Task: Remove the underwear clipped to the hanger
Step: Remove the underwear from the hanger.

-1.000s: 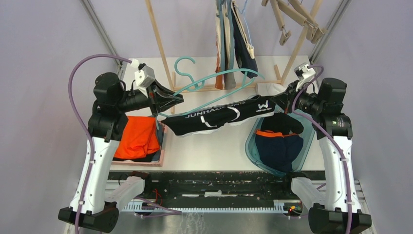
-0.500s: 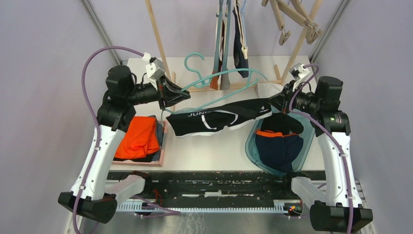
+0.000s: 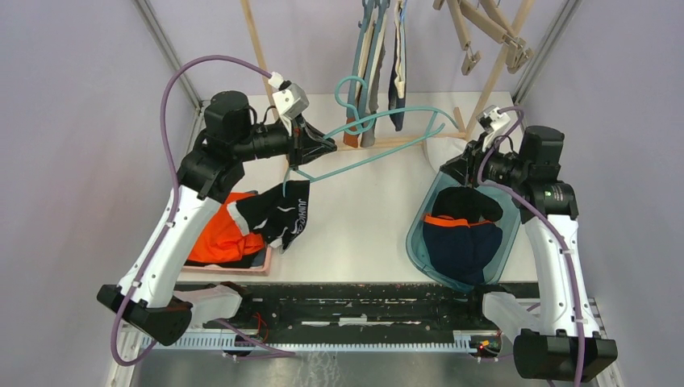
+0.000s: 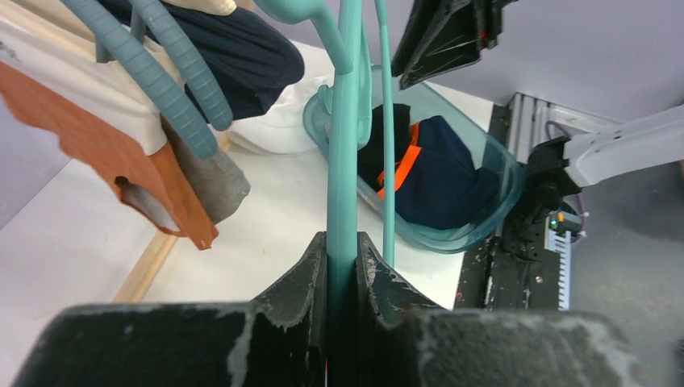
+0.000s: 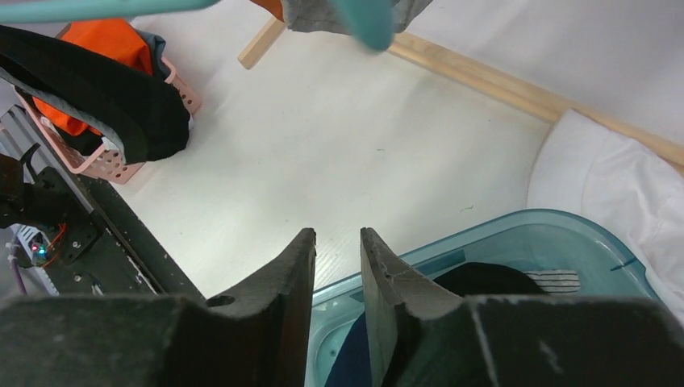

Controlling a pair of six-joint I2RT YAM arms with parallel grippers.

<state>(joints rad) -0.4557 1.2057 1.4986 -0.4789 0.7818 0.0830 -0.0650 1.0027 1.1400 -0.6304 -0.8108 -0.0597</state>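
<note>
Left end effector clamping hanger, arm outstretched, right end effector parted

teal hanger, black white-lettered underwear

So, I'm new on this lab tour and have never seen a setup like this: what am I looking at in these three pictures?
Two robot arms stand at the edge of a table. One picture looks down from above; the other two come from a camera on each wrist. The left gripper clamps a teal hanger, and black underwear dangles from one end of it by a pink tray of orange cloth. The right gripper hangs open and empty over a teal tub holding more garments.
</note>
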